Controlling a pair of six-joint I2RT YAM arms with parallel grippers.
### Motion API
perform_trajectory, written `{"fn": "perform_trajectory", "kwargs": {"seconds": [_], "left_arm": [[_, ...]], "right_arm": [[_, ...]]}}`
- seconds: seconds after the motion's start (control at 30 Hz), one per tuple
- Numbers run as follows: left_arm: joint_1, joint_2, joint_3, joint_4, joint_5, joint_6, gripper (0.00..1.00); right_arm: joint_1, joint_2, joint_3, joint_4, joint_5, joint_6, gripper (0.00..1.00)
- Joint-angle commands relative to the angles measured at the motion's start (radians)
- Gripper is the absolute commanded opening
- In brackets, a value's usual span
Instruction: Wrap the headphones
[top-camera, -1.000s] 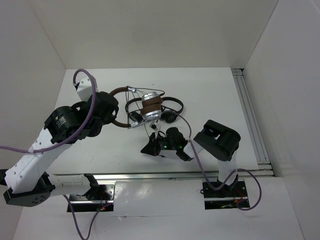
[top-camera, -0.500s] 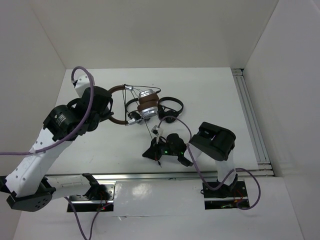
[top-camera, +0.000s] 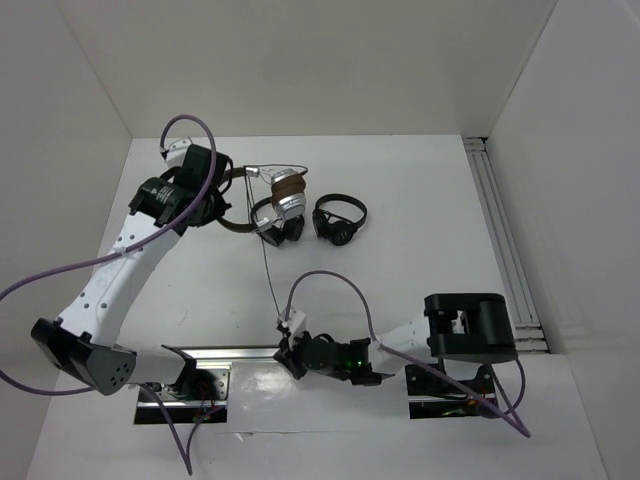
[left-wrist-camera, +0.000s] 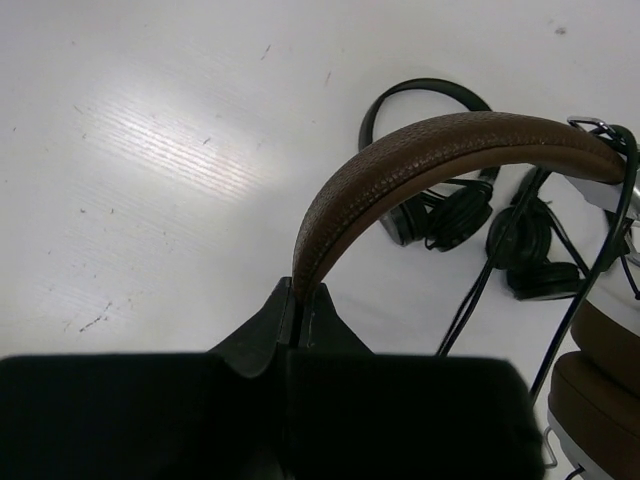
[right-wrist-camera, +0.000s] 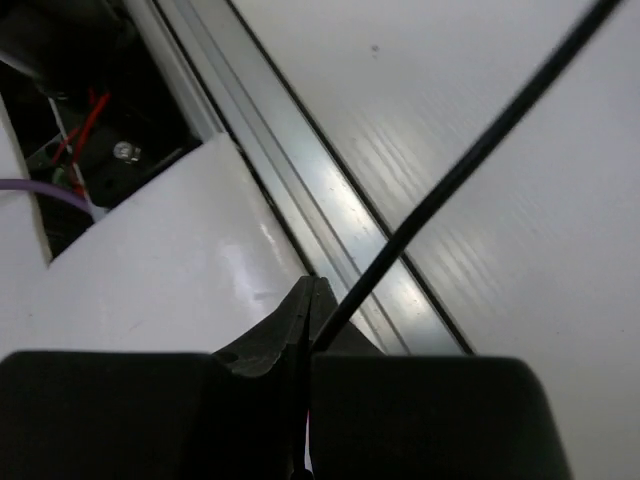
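**A:** where are the headphones (top-camera: 284, 194) sitting?

**B:** back left of the table (top-camera: 430, 250). The left gripper (left-wrist-camera: 300, 300) is clamped on the brown headband (left-wrist-camera: 440, 145), and the right gripper (right-wrist-camera: 310, 295) is pinched tight on the black cable (right-wrist-camera: 450, 170), down by the near-edge rail (right-wrist-camera: 330, 220).

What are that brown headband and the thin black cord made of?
The headband looks like leather or imitation leather: matte brown with a fine pebbled grain. The cord seems rubber- or plastic-coated: smooth, even black, faintly glossy.
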Motion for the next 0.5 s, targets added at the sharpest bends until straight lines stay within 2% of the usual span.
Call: {"fn": "perform_trajectory", "kwargs": {"seconds": [0.0,0.07,0.1,0.17,0.3,0.47], "left_arm": [[0.038,0.017,-0.021,0.104,0.022,0.011,0.00],[0.038,0.017,-0.094,0.128,0.022,0.011,0.00],[0.038,0.008,-0.126,0.143,0.012,0.011,0.00],[0.038,-0.005,-0.210,0.166,0.012,-0.001,0.00],[0.020,-0.005,-0.288,0.186,-0.008,-0.021,0.00],[-0.035,-0.005,-0.361,0.168,-0.084,-0.046,0.00]], "right_arm": [[0.085,-0.082,0.090,-0.192,0.216,-0.052,0.00],[0.117,-0.139,0.117,-0.240,0.227,-0.093,0.00],[0.117,-0.159,0.130,-0.259,0.143,-0.110,0.00],[0.131,-0.211,0.164,-0.331,0.086,-0.170,0.00],[0.182,-0.279,0.285,-0.457,0.022,-0.268,0.00],[0.182,-0.386,0.396,-0.642,-0.038,-0.381,0.00]]}}
